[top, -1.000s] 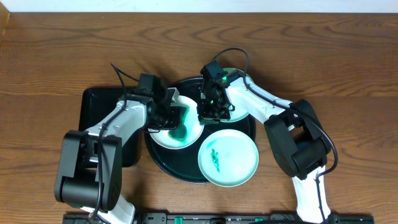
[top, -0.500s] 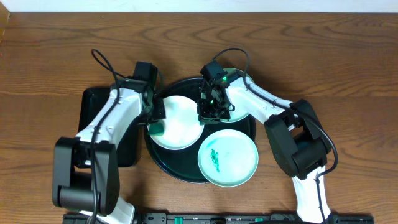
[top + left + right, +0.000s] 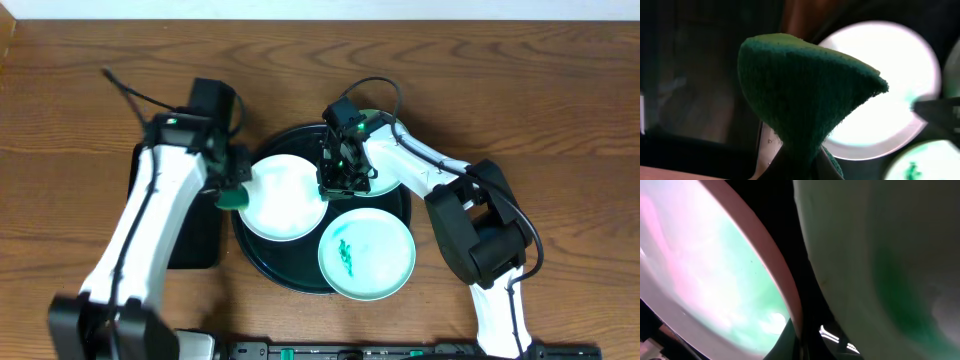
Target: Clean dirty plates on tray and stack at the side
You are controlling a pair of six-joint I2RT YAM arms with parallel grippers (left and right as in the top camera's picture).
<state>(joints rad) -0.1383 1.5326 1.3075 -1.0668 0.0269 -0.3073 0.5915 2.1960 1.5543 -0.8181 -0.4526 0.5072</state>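
Note:
The round black tray (image 3: 268, 262) holds three plates. The white plate (image 3: 285, 197) sits at its left and looks free of smears; it also shows in the left wrist view (image 3: 890, 90). A turquoise plate (image 3: 367, 253) with a green smear lies at the front. A second turquoise plate (image 3: 385, 172) at the back right is partly hidden by my right arm. My left gripper (image 3: 232, 190) is shut on a green sponge (image 3: 800, 95), above the tray's left rim, off the white plate. My right gripper (image 3: 340, 182) is shut on the white plate's right rim (image 3: 785, 295).
A smaller black rectangular tray (image 3: 200, 235) lies left of the round tray, partly under my left arm. The wooden table (image 3: 520, 90) extends behind and to both sides.
My left gripper has carried the sponge leftward off the white plate to the tray's left rim. The green smear on the white plate is gone. The right arm has not moved.

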